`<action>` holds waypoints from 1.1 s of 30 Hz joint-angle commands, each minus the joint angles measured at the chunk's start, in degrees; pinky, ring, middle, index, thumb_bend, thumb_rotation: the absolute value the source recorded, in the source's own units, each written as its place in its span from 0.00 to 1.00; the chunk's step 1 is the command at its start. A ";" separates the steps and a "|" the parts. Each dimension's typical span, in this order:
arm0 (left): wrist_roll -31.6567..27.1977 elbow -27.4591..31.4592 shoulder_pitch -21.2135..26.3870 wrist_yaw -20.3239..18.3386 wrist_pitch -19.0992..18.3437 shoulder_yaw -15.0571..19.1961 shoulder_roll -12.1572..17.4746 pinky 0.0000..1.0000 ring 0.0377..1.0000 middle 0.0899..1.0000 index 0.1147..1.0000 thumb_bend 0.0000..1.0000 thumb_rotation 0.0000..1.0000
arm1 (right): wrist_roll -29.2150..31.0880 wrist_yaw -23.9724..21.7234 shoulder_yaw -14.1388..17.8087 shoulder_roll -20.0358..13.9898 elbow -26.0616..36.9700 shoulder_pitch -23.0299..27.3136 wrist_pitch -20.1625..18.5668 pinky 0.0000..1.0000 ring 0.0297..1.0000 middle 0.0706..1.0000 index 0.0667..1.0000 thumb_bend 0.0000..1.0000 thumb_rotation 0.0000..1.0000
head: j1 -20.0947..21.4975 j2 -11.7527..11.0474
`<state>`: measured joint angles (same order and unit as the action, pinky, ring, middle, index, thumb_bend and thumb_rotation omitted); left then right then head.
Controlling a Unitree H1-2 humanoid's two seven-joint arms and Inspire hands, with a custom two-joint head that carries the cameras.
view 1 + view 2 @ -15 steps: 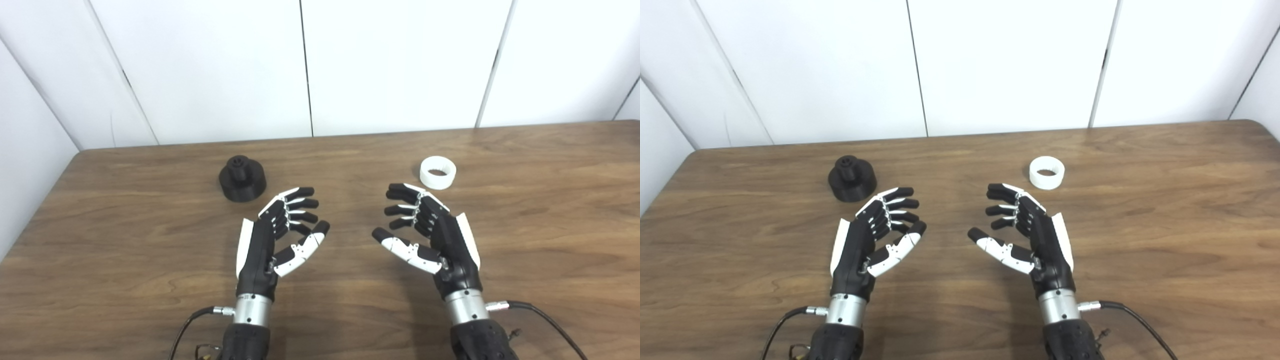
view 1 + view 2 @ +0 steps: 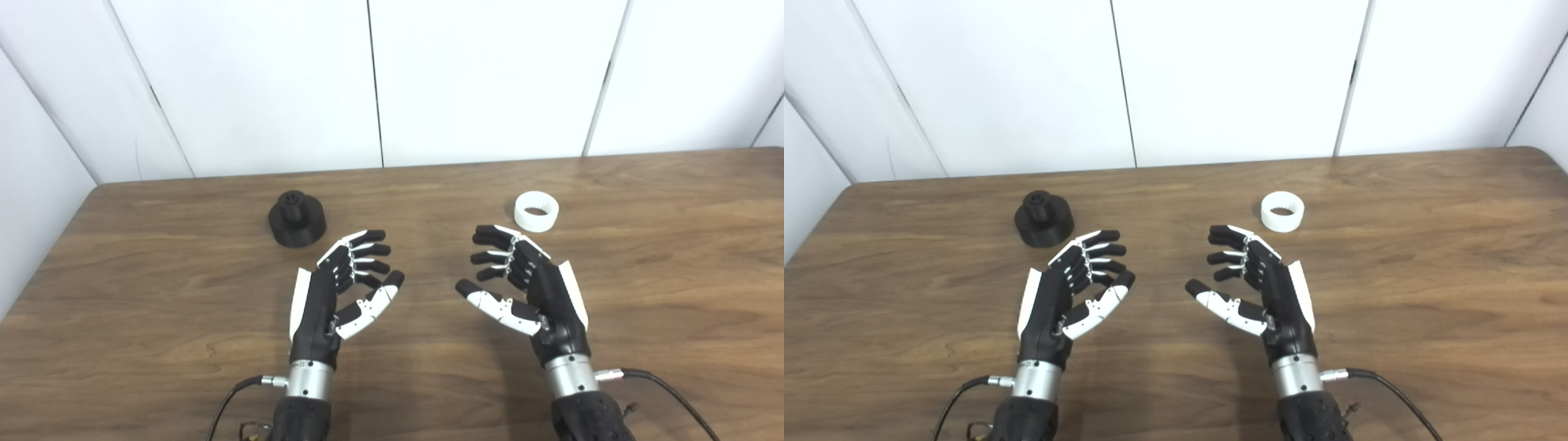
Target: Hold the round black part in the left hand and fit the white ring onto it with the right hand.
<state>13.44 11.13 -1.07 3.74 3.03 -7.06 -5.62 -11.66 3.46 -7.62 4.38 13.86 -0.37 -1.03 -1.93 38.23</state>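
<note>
The round black part (image 2: 296,218), a wide disc with a short hub on top, stands on the wooden table (image 2: 429,380) at the back left. The white ring (image 2: 536,211) lies flat at the back right. My left hand (image 2: 343,288) hovers just right of and nearer than the black part, palm turned inward, fingers apart, holding nothing. My right hand (image 2: 527,288) mirrors it, nearer than and a little left of the ring, also open with nothing in it. Neither hand touches its object.
White wall panels (image 2: 373,79) rise behind the table's far edge. The table's left edge (image 2: 46,263) runs diagonally at the left. Cables (image 2: 667,392) trail from both wrists at the bottom.
</note>
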 commanded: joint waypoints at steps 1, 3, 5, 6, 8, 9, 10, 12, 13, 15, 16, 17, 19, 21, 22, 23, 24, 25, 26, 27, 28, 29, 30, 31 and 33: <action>-0.26 2.26 1.31 -0.13 0.68 -0.29 -0.25 0.48 0.57 0.64 0.66 0.53 0.19 | -0.04 -0.11 -0.30 0.62 2.18 1.45 0.95 0.55 0.64 0.72 0.71 0.69 0.16 | -0.02 0.06; -0.29 2.20 1.33 -0.15 0.72 -0.33 -0.22 0.48 0.57 0.64 0.66 0.53 0.19 | 0.06 -0.10 -0.26 0.64 2.16 1.44 0.99 0.55 0.65 0.72 0.70 0.69 0.16 | -0.02 0.06; -0.10 2.16 1.34 -0.10 0.73 -0.37 -0.18 0.48 0.57 0.64 0.66 0.52 0.19 | -0.11 -0.01 -0.27 0.59 2.05 1.44 1.21 0.55 0.64 0.71 0.70 0.69 0.16 | -0.02 0.06; -0.05 2.13 1.34 -0.08 0.76 -0.38 -0.18 0.48 0.56 0.64 0.66 0.52 0.18 | -0.20 0.01 -0.28 0.55 1.99 1.46 1.32 0.55 0.64 0.71 0.70 0.69 0.17 | -0.02 0.06; 0.08 1.99 1.39 0.01 0.91 -0.38 -0.15 0.48 0.56 0.63 0.66 0.52 0.18 | -0.30 0.03 -0.30 0.52 1.81 1.54 1.47 0.54 0.63 0.71 0.70 0.69 0.17 | -0.49 -0.20; 0.04 1.95 1.40 0.04 0.96 -0.36 -0.18 0.48 0.57 0.64 0.66 0.52 0.18 | -0.09 -0.01 -0.26 0.57 1.80 1.53 1.45 0.54 0.63 0.71 0.70 0.69 0.16 | -0.69 -0.26; -0.08 1.93 1.38 0.07 0.97 -0.34 -0.26 0.48 0.57 0.63 0.66 0.52 0.17 | 0.22 -0.08 -0.19 0.59 1.80 1.49 1.44 0.55 0.64 0.71 0.70 0.69 0.16 | -1.46 -0.37; -0.83 1.82 1.29 -0.04 1.11 -0.38 -0.55 0.48 0.57 0.64 0.66 0.52 0.17 | 1.02 -0.30 0.03 0.51 1.96 1.29 1.38 0.55 0.64 0.72 0.70 0.70 0.16 | -2.92 -0.62; -1.23 1.50 1.33 -0.12 1.56 -0.51 -0.69 0.48 0.57 0.64 0.66 0.53 0.16 | 1.39 -0.53 0.15 0.21 2.04 1.15 1.42 0.55 0.65 0.72 0.71 0.69 0.15 | -4.84 -0.83; -1.67 0.85 1.41 -0.19 2.14 -0.89 -1.06 0.49 0.58 0.65 0.67 0.54 0.17 | 1.95 -1.01 0.41 -0.61 2.13 0.90 1.71 0.57 0.66 0.73 0.72 0.68 0.16 | -7.23 -1.13; -1.41 0.58 1.40 -0.03 2.18 -1.19 -1.39 0.50 0.59 0.65 0.67 0.55 0.18 | 2.27 -1.25 0.66 -1.09 2.09 0.81 2.00 0.57 0.67 0.74 0.72 0.67 0.16 | -9.63 -1.45; -0.90 0.31 1.38 0.20 2.14 -1.53 -1.72 0.50 0.59 0.65 0.67 0.55 0.19 | 2.61 -1.44 0.97 -1.56 2.07 0.71 2.27 0.57 0.67 0.74 0.72 0.67 0.16 | -11.00 -1.59; -0.22 -0.34 1.35 0.69 2.35 -2.11 -2.31 0.51 0.59 0.65 0.67 0.56 0.21 | 2.89 -1.63 1.57 -2.39 2.19 0.58 2.07 0.57 0.67 0.74 0.73 0.68 0.17 | -12.98 -1.84; 0.28 -1.08 1.37 1.25 2.86 -2.55 -2.83 0.50 0.59 0.65 0.67 0.56 0.20 | 3.06 -1.62 2.15 -3.04 2.07 0.57 1.91 0.57 0.66 0.73 0.72 0.69 0.19 | -14.44 -2.13; 0.59 -1.57 1.42 1.60 3.24 -2.74 -3.12 0.50 0.59 0.65 0.67 0.56 0.19 | 3.49 -1.73 2.50 -3.37 1.80 0.59 2.17 0.57 0.66 0.73 0.72 0.69 0.19 | -15.39 -2.32; 0.83 -1.91 1.46 1.84 3.51 -2.86 -3.32 0.50 0.58 0.65 0.67 0.56 0.18 | 3.85 -1.83 2.72 -3.60 1.62 0.60 2.39 0.56 0.66 0.73 0.72 0.69 0.19 | -15.63 -2.39; 1.24 -2.39 1.57 2.24 3.90 -2.98 -3.56 0.49 0.58 0.65 0.67 0.56 0.18 | 4.55 -2.00 2.99 -3.88 1.17 0.66 2.91 0.56 0.65 0.73 0.72 0.69 0.18 | -15.77 -2.38; 1.53 -2.70 1.64 2.51 4.17 -3.05 -3.71 0.49 0.58 0.65 0.67 0.56 0.16 | 5.03 -2.11 3.15 -4.06 0.86 0.70 3.27 0.55 0.65 0.72 0.72 0.69 0.18 | -15.77 -2.38; 1.92 -2.97 1.71 2.80 4.42 -3.09 -3.79 0.49 0.59 0.65 0.67 0.56 0.16 | 5.48 -2.27 3.28 -4.28 0.48 0.74 3.69 0.55 0.65 0.72 0.72 0.69 0.18 | -15.75 -2.30; 2.16 -3.17 1.75 3.01 4.66 -3.12 -3.84 0.50 0.59 0.65 0.67 0.56 0.16 | 5.72 -2.41 3.38 -4.47 0.29 0.74 3.91 0.54 0.64 0.72 0.72 0.69 0.18 | -15.54 -2.26; 2.17 -3.30 1.81 3.10 4.85 -3.09 -3.83 0.50 0.59 0.65 0.66 0.56 0.16 | 5.64 -2.49 3.41 -4.65 0.14 0.75 4.11 0.54 0.64 0.72 0.72 0.69 0.18 | -15.54 -2.26; 2.12 -3.41 1.86 3.20 5.06 -3.06 -3.80 0.50 0.59 0.65 0.66 0.55 0.15 | 5.55 -2.54 3.43 -4.75 0.05 0.75 4.25 0.54 0.64 0.72 0.71 0.69 0.19 | -15.54 -2.26; 2.00 -3.38 1.84 3.25 5.02 -3.06 -3.83 0.50 0.60 0.65 0.67 0.55 0.15 | 5.45 -2.58 3.46 -4.84 0.09 0.70 4.26 0.54 0.64 0.72 0.71 0.70 0.19 | -15.38 -2.23; 1.92 -3.35 1.82 3.28 4.97 -3.07 -3.83 0.50 0.60 0.65 0.67 0.56 0.16 | 5.42 -2.63 3.47 -4.90 0.11 0.67 4.27 0.54 0.64 0.72 0.71 0.70 0.20 | -15.38 -2.23; 1.71 -3.28 1.81 3.23 4.82 -3.06 -3.82 0.50 0.59 0.65 0.67 0.56 0.16 | 5.33 -2.66 3.48 -4.96 0.11 0.66 4.32 0.54 0.64 0.72 0.71 0.70 0.20 | -15.38 -2.23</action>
<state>15.13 7.55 -0.80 6.51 5.64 -9.58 -8.36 -6.57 1.06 -4.21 -0.39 13.00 -0.63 0.70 -17.23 35.95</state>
